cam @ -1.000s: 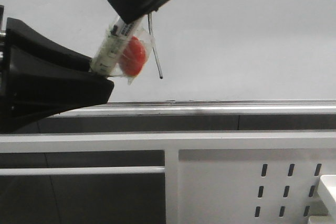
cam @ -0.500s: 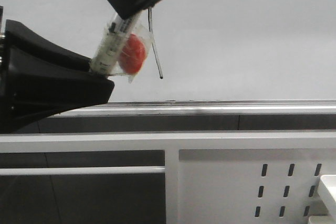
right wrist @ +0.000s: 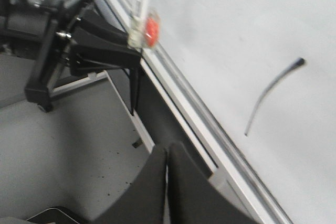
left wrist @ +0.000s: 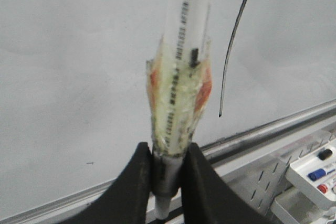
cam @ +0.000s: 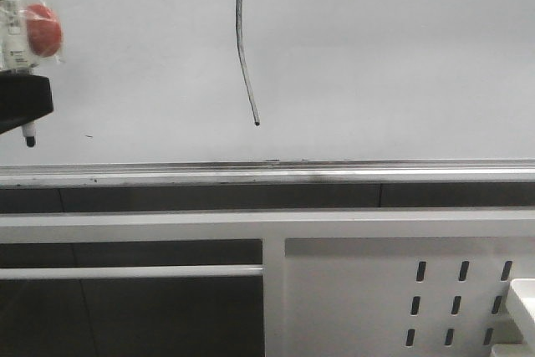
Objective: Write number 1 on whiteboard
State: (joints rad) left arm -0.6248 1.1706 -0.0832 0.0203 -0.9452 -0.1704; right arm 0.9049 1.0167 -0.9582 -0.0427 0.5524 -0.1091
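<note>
The left gripper [left wrist: 167,169] has its jaws clamped on the marker [left wrist: 178,93], well clear of the whiteboard [cam: 401,48] at nine o'clock, suggesting writing is done. The number 1 [cam: 243,39] runs near-vertically, twelve to six, tapering downward. The right gripper [right wrist: 167,153] has its jaws closed, empty.

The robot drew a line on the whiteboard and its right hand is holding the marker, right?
Not quite. The line, the number 1, is on the whiteboard, but the left hand holds the marker, not the right. The left wrist view shows its fingers clamped on the marker's barrel. In the right wrist view the right hand is shut with nothing in it.
</note>
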